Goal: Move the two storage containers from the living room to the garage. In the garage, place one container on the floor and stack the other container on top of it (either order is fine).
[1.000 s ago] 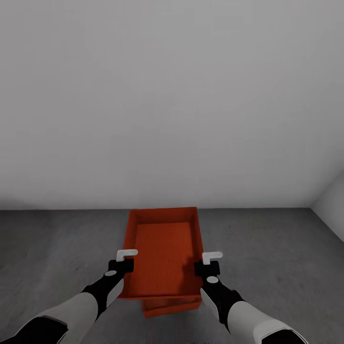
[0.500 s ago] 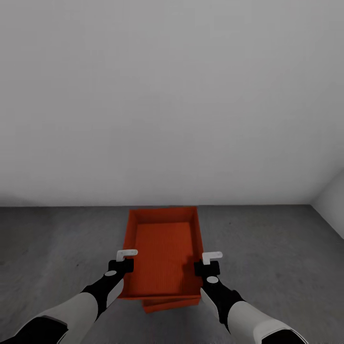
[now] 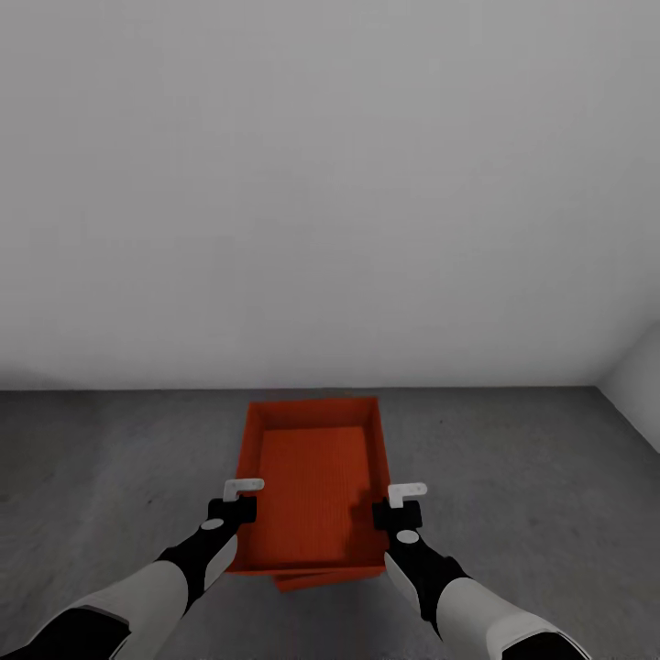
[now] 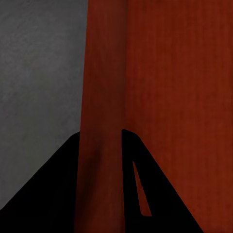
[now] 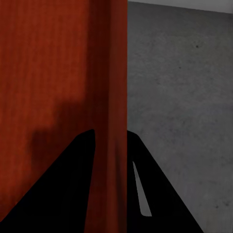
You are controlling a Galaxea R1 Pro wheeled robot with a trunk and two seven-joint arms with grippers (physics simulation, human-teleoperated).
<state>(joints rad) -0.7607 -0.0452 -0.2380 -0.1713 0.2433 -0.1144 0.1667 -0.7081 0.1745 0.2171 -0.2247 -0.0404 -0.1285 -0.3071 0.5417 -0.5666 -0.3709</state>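
We hold the top bin (image 3: 316, 486) by its long sides, left gripper (image 3: 243, 500) and right gripper (image 3: 403, 504) pinched on its walls (both equally near). The other bin (image 3: 321, 580) peeks out at lower middle, right underneath.

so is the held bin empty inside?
Yes, the head view shows the upper storage container with a bare textured bottom.
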